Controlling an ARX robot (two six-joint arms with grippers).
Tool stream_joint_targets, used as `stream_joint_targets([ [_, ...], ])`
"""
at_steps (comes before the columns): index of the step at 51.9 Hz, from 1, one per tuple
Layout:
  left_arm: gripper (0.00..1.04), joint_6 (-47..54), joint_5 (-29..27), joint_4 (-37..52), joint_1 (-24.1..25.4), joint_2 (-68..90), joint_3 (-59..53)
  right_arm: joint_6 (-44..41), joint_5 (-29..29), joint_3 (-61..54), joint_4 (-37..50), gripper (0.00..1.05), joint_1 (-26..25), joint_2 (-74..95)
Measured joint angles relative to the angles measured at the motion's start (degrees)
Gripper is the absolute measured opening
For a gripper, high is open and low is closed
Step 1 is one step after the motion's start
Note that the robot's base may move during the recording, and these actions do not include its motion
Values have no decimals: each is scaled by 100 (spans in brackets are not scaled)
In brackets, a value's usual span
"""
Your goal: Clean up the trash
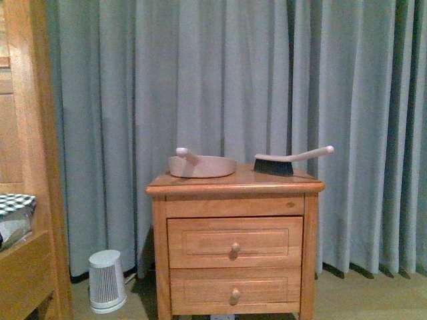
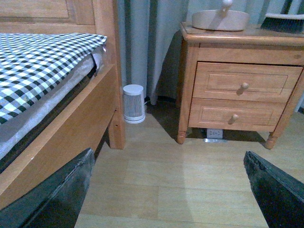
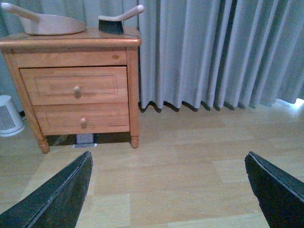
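The trash shows in none of the three views, so where it lies, its long axis and which way it points cannot be told

The left gripper [image 2: 167, 154] is released: its two dark fingers [image 2: 57, 194] sit wide apart with only floor [image 2: 190, 180] between them. The right gripper [image 3: 167, 154] is spread the same way over bare planks, grasping nothing.

Ahead stands a wooden desk [image 1: 293, 200] with two drawers [image 1: 200, 243], its back close to a grey-blue curtain [image 1: 200, 80]. On its top a pale dustpan [image 1: 210, 167] lies on the left half, its handle rising toward the left. A brush [image 1: 283, 163] lies on the right half, dark bristles down, long axis running along the desk's width, its handle slanting up to the right and ending about at the desk's right edge. Pan and brush are near each other but apart.

Left of the desk a small white ribbed heater [image 1: 107, 280] stands on the floor by the curtain hem, between the desk and the wooden bed [image 2: 61, 123], which carries a black-and-white checked cover [image 2: 38, 61]. A white socket [image 2: 214, 134] sits low on the wall under the desk.

Open plank floor runs in front of the desk and on to its right, bounded there by the curtain, and on the left by the bed's side rail
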Motion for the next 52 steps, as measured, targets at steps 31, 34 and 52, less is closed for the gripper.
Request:
stream_joint_targets([
  [31, 97, 0, 0, 0, 0, 0, 0, 0, 0, 0, 0, 97, 0, 0],
  [34, 97, 0, 0, 0, 0, 0, 0, 0, 0, 0, 0, 97, 0, 0],
  [52, 97, 0, 2, 0, 0, -2, 0, 0, 2, 0, 0, 97, 0, 0],
])
